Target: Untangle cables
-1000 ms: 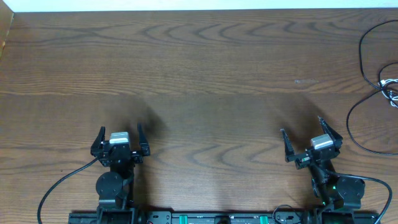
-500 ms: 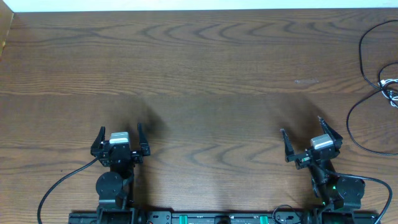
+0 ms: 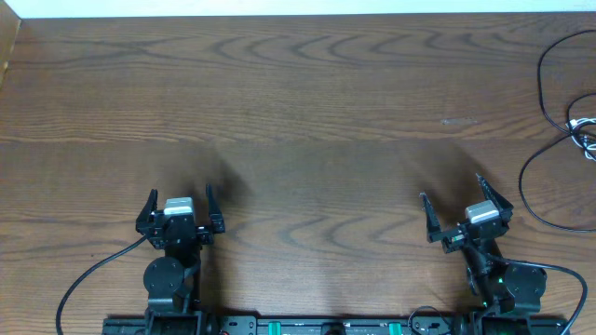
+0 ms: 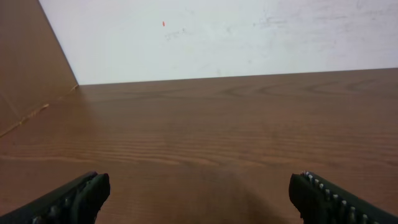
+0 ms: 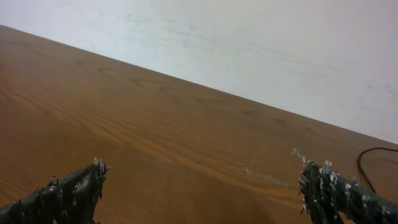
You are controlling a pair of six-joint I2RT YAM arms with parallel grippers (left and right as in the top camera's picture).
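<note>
The long black cable [image 3: 542,74] lies in loose loops at the table's far right edge, partly cut off by the frame. The white cable [image 3: 585,130] shows there only as a small bundle crossing the black one. A short arc of the black cable [image 5: 367,158] also appears at the right of the right wrist view. My left gripper [image 3: 180,192] rests at the near left, open and empty, fingers spread wide in its wrist view [image 4: 199,190]. My right gripper [image 3: 452,188] sits at the near right, open and empty [image 5: 200,168], just left of the cables.
The brown wooden table [image 3: 298,112] stretches ahead of both grippers. A brown board [image 4: 31,68] stands at the table's left edge, with a white wall [image 4: 236,37] behind. Thick black arm wires [image 3: 88,279] trail near the bases.
</note>
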